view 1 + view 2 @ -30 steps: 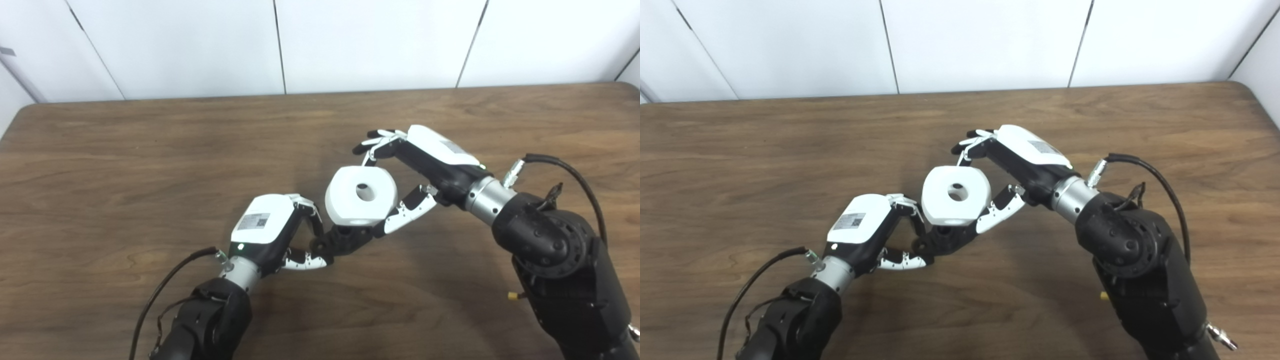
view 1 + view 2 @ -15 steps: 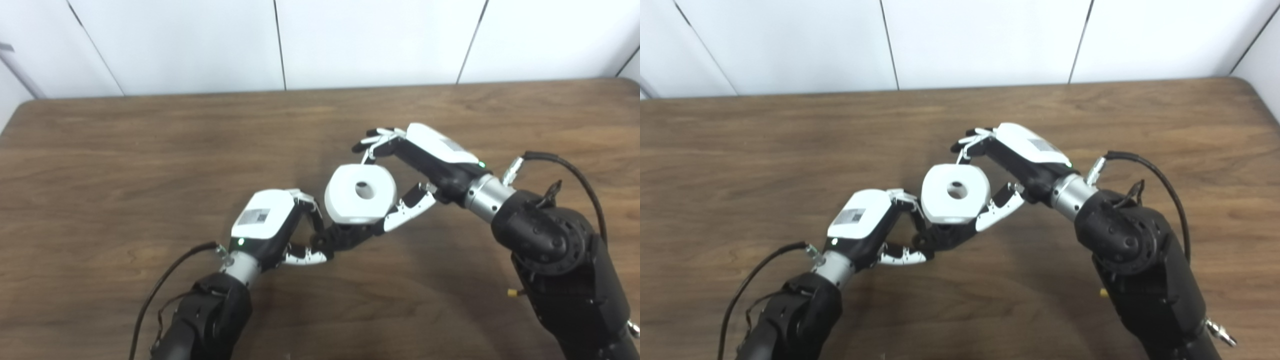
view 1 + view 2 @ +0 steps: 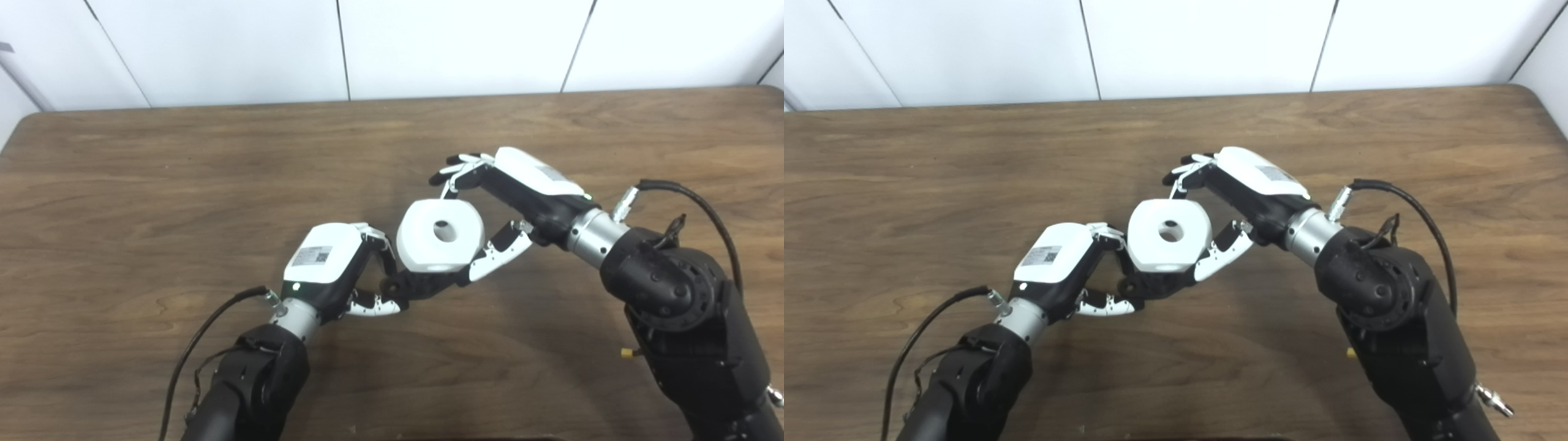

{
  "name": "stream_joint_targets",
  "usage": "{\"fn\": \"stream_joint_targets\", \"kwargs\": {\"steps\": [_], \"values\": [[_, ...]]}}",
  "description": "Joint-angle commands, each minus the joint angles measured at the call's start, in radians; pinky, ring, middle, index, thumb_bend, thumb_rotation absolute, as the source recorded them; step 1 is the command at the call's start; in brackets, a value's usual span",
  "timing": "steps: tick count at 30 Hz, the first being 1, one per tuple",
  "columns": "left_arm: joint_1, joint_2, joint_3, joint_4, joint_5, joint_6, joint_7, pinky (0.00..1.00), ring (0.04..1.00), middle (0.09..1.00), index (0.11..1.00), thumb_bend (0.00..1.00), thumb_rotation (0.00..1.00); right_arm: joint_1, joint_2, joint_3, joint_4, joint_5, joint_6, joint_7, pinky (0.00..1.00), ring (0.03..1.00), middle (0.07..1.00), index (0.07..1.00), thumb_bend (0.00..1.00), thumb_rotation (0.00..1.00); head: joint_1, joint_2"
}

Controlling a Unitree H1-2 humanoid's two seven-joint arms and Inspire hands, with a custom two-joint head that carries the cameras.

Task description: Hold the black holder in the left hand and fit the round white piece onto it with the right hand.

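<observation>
At the centre of the scene we see the round white piece (image 3: 440, 235), a thick rounded disc with a hole through its middle, raised above the brown wooden tabletop (image 3: 184, 184) with its holed face turned up toward the cameras. Directly beneath it, touching or nearly touching its lower edge, sits the black holder (image 3: 422, 285), a dark part of which only a little shows below the white disc. Our right hand (image 3: 508, 202), coming in from the right, grips the white piece between fingers (image 3: 456, 171) curled over its far upper edge and a thumb pressed against its near right side. Our left hand (image 3: 334, 269), coming in from the left, is closed around the black holder's left end, fingers wrapped over the top and the thumb underneath, low over the tabletop. We judge this to be the fitting step itself: both parts are in hand and brought together, but whether the white piece is fully seated on the holder cannot be told, since the disc hides the joint. The next move, as we judge it, calls for the left hand to keep the holder steady while the right hand lines the piece up squarely and presses it down toward the holder; a tilted approach could make it jam or slip from the fingers
</observation>
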Motion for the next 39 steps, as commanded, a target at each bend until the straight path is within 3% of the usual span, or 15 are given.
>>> {"fn": "stream_joint_targets", "kwargs": {"steps": [1, 39], "values": [[0.025, 0.002, -0.015, 0.023, -0.018, 0.027, -0.078, 0.81, 0.859, 0.768, 0.487, 0.52, 0.05, -0.021, -0.011, -0.004, -0.014, -0.004, -0.003, -0.008, 1.00, 0.950, 0.836, 0.483, 0.52, 0.14, 0.001, 0.001], [0.029, -0.007, -0.018, 0.006, -0.005, 0.025, -0.088, 0.82, 0.864, 0.773, 0.487, 0.52, 0.05, 0.018, 0.016, 0.065, 0.023, -0.054, -0.019, -0.042, 1.00, 0.972, 0.857, 0.483, 0.52, 0.14, -0.001, 0.000]]}}
